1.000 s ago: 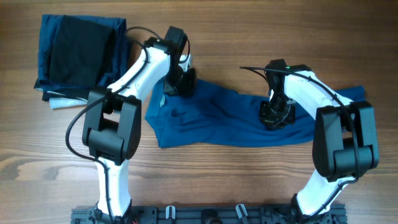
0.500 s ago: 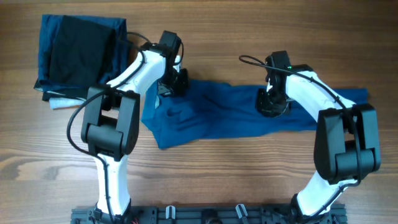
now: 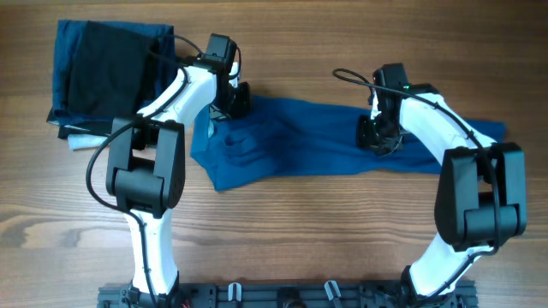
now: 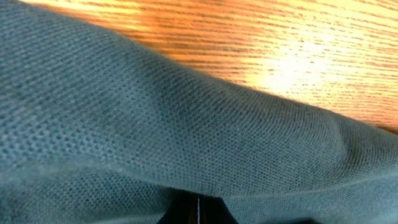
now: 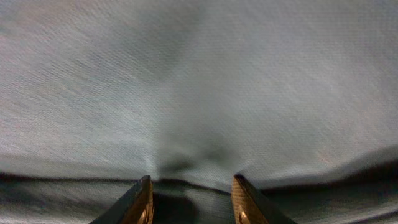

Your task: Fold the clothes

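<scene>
A long blue garment (image 3: 308, 150) lies crumpled across the middle of the table. My left gripper (image 3: 235, 103) is at its top left edge. In the left wrist view its fingers (image 4: 198, 213) are pressed together on the blue knit (image 4: 186, 124), which fills most of that view. My right gripper (image 3: 377, 137) is on the garment's right half. In the right wrist view its fingertips (image 5: 194, 196) stand a little apart with only a crease in the blue cloth (image 5: 199, 93) beneath them and puckers running out from them.
A stack of folded dark blue and black clothes (image 3: 111, 73) lies at the far left corner, with a bit of white cloth (image 3: 81, 144) showing under its near edge. Bare wooden table (image 3: 300, 239) lies in front of the garment.
Both grippers have moved toward the far side of the table, the left one also leftward. The blue garment has been dragged with them and stretched longer and flatter.
</scene>
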You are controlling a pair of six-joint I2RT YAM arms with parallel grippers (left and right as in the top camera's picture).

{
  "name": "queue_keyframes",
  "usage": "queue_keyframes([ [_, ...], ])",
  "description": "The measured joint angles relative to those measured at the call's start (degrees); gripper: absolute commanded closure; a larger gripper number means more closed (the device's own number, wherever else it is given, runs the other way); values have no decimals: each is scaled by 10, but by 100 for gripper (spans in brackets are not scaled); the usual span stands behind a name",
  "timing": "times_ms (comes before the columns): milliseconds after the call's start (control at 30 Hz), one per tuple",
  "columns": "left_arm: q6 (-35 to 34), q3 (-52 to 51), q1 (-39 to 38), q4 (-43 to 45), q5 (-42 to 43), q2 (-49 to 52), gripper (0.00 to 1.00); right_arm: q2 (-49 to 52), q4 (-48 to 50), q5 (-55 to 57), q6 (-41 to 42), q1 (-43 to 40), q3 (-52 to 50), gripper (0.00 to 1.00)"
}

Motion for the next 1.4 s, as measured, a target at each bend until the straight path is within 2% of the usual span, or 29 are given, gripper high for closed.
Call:
queue_keyframes([
  [233, 7, 3, 2, 0, -14, 1, 96, 0, -25, 2, 12, -16, -10, 52],
  [433, 11, 4, 15, 0, -14, 2, 96, 0, -100, 66, 61, -15, -15, 48],
  [633, 13, 4, 41, 0, -14, 2, 96, 0, -107, 99, 89, -15, -16, 46],
  [933, 13, 4, 46, 0, -16, 2, 96, -13, -107, 42, 64, -62, -3, 48],
  [1100, 13, 5, 48, 0, -24, 2, 96, -80, -82, 20, 41, -65, 23, 67],
  [1200, 13, 5, 48, 0, -26, 2, 96, -86, -62, 15, 40, -66, 25, 76],
  [1267, 13, 5, 48, 0, -28, 2, 96, -85, -44, 14, 41, -66, 25, 80],
  [1400, 13, 5, 48, 0, -28, 2, 96, -81, -8, 14, 44, -66, 13, 81],
])
